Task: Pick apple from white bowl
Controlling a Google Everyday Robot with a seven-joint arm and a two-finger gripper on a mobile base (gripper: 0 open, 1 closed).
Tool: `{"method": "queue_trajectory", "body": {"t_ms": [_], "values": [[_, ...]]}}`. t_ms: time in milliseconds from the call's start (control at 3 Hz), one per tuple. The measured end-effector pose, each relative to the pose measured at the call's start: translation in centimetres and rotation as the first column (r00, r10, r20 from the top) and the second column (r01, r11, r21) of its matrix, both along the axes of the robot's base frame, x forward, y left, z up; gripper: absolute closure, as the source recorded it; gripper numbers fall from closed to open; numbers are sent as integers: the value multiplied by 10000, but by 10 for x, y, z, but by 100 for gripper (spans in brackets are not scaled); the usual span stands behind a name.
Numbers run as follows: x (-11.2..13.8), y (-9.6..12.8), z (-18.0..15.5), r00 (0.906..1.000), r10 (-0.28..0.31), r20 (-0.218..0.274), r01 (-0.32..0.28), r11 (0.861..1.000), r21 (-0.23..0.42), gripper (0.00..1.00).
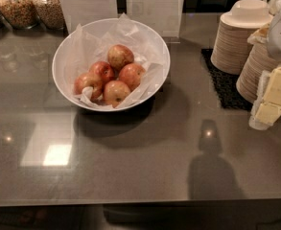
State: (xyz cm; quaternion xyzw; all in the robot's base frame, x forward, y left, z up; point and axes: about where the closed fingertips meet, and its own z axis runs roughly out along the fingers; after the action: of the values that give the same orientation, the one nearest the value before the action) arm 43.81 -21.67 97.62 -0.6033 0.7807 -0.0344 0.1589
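Evidently nothing has yet been picked: the apple (120, 56) is seen lying in the white bowl (161, 63), toward its far side. The gripper (273, 102) is held at the right edge, well apart from the bowl; whether it is released or clenched cannot be told. Approach, grasp and lift are left.

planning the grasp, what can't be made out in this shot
All in the camera view:
- gripper, at the right edge: partly cut off by the frame
- apples: undersides hidden by neighbours and the paper in the white bowl
- glass jars, top left: cut off by the top edge
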Motion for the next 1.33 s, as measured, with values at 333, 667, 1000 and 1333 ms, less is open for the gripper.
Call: {"method": "queue_trajectory", "body": {"t_ms": [333,667,1000,1333], "values": [[0,0,0,10000,0,0,0,10000,0,0],[8,7,6,9998,188,76,-189,9998,66,0],[45,40,22,9925,1175,345,-1191,9918,469,0],[45,40,21,9924,1178,352,-1194,9917,472,0]]}}
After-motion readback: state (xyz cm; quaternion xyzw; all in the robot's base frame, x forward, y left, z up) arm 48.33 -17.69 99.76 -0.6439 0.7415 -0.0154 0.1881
